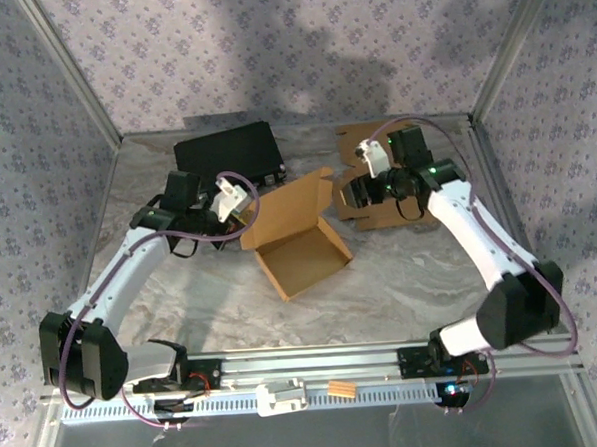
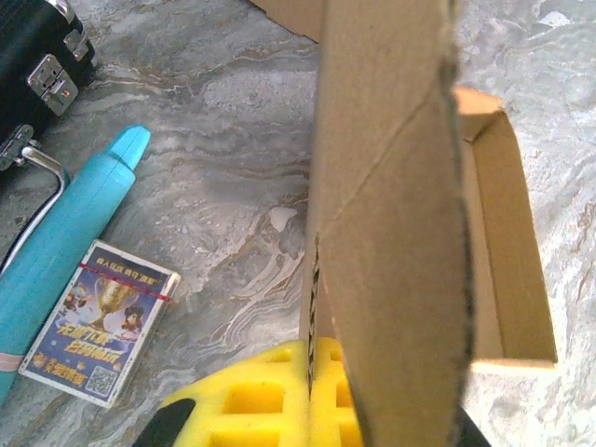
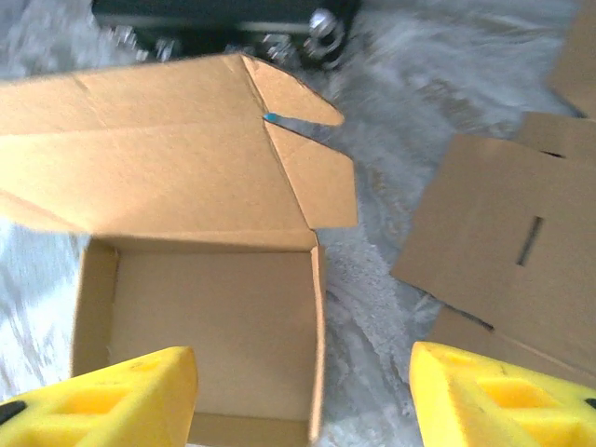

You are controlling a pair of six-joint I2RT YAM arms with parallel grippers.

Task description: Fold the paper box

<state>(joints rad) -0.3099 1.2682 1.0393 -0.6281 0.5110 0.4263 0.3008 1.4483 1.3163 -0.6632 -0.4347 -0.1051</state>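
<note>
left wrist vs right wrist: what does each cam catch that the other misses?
Left wrist: a teal pen-like item and a card pack lying on the table, plus the left tool shut on the box by its flap, seen edge-on.
Right wrist: the box's open inside, flat cardboard blanks to its right, and the right tool open.
Shared: the box, the black case and the marble table.

Marbled table [image 1: 402, 278], open paper box [image 1: 305, 255], flat cardboard [image 3: 507, 223], black case [image 1: 225, 152], card pack [image 2: 98, 321]
</note>
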